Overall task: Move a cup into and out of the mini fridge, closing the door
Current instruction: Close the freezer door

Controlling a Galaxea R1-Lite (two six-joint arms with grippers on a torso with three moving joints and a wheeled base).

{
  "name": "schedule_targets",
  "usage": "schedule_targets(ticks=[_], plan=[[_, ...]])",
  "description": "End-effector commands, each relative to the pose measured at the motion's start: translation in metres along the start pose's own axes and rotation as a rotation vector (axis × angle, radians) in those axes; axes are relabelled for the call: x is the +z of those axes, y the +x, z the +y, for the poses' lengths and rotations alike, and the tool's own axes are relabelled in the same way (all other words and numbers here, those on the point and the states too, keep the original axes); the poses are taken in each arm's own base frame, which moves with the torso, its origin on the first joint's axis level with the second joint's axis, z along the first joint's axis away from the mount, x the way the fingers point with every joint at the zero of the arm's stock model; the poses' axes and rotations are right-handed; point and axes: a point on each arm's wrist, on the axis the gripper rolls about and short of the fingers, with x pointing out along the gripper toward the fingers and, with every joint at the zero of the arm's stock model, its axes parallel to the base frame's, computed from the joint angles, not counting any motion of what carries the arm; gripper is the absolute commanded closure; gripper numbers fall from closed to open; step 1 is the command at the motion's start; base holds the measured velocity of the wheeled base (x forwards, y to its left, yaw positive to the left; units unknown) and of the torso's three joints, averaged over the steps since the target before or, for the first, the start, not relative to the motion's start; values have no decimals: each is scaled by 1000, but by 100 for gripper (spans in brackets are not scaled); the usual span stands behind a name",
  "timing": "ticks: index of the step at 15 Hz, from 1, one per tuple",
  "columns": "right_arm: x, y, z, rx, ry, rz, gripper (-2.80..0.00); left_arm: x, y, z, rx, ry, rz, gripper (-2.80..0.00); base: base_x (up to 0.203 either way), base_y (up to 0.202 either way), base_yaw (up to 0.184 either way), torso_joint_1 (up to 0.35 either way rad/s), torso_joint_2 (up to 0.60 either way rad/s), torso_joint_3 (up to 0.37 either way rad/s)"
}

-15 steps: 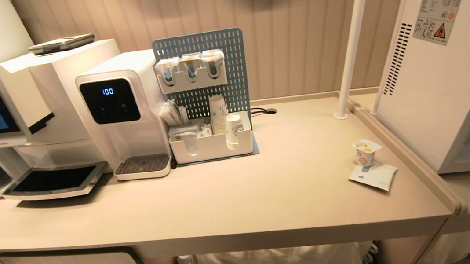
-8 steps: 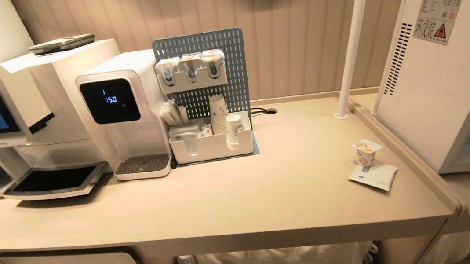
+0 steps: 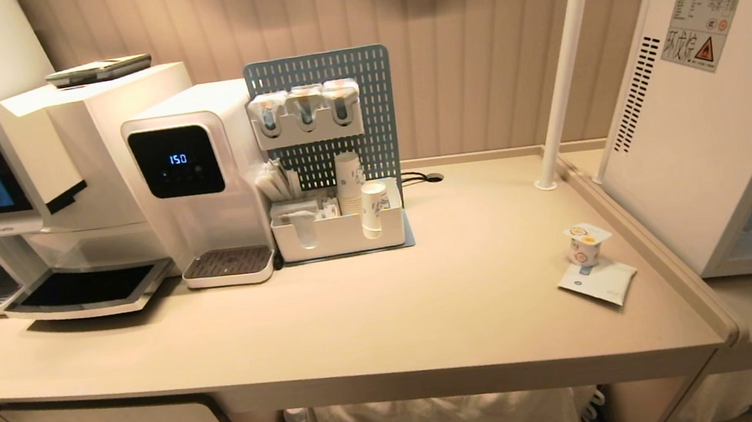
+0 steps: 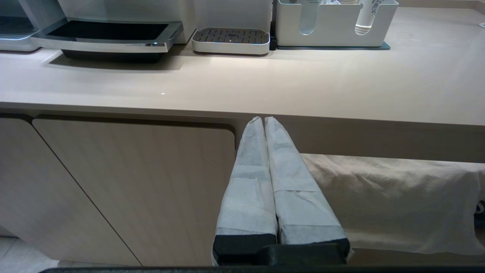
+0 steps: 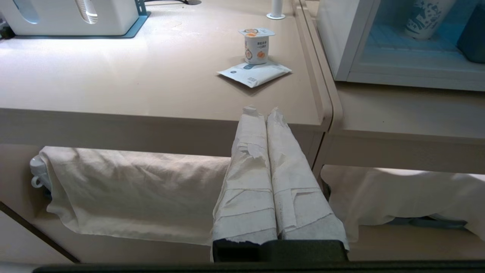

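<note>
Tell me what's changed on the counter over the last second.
Only the water dispenser display: it read 100 a second ago and now reads 150. Nothing was picked up or released. The cup stands by the white packet, and the mini fridge is where it was.

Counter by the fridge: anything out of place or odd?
Nothing spilled or damaged. The cup stands upright on the counter, its base overlapping one end of a flat white packet that lies askew to the counter edge. The fridge interior shows at the right through its closed glass door.
</note>
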Motion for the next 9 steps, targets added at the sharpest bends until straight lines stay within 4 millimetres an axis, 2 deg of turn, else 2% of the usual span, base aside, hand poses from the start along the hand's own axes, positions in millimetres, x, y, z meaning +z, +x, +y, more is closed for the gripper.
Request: schedule_targets(ticks=[1,4,9], plan=[[-1,0,0,1,-9,7,0,0,0,0,1,-1,3,0,0,0,0,0,0,0],[-1,0,0,-3,6,9,0,0,0,0,1,-1,3,0,0,0,0,0,0,0],[-1,0,0,-3,15,11,0,0,0,0,1,-1,3,0,-157,0,1,2,1,3]])
